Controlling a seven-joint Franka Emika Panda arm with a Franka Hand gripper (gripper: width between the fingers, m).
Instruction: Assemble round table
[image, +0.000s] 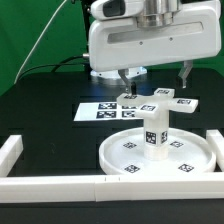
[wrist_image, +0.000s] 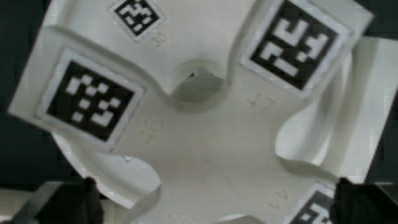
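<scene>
The large round rimmed disc (image: 190, 160) lies flat on the table. The short thick cylinder leg (image: 155, 135) stands upright at its middle. The cross-shaped foot (image: 160, 105) sits on top of the leg. My gripper (image: 155, 78) hangs just above the foot, open, with one finger on each side of it. In the wrist view the foot (wrist_image: 196, 120) fills the picture with four tags showing. My gripper (wrist_image: 214, 205) straddles it, and the dark fingertips (wrist_image: 71, 205) stand far apart at the picture's edge. I see no contact with the foot.
The marker board (image: 100, 112) lies behind the disc toward the exterior view's left. Long white border bars run along the left (image: 10, 155), the front (image: 60, 183) and the right (image: 215, 140). A green backdrop stands at the back.
</scene>
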